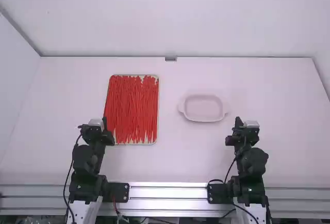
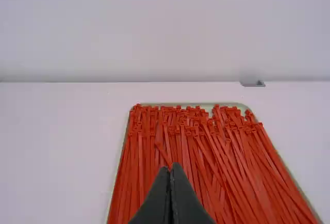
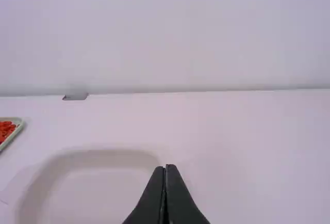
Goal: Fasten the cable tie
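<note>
Several red cable ties point(image 1: 132, 109) lie side by side on a pale tray point(image 1: 157, 87) left of the table's middle; they also spread across the left wrist view as red cable ties point(image 2: 206, 157). My left gripper point(image 1: 98, 131) rests folded back near the tray's front left corner, its fingers point(image 2: 170, 171) shut with nothing between them. My right gripper point(image 1: 240, 131) sits near the front right, just short of a white dish point(image 1: 203, 108), fingers point(image 3: 165, 170) shut and empty.
The white dish point(image 3: 87, 188) with two small handles is empty and stands right of the tray. A small grey tab point(image 1: 170, 58) marks the table's far edge. White walls enclose the table at the back and left.
</note>
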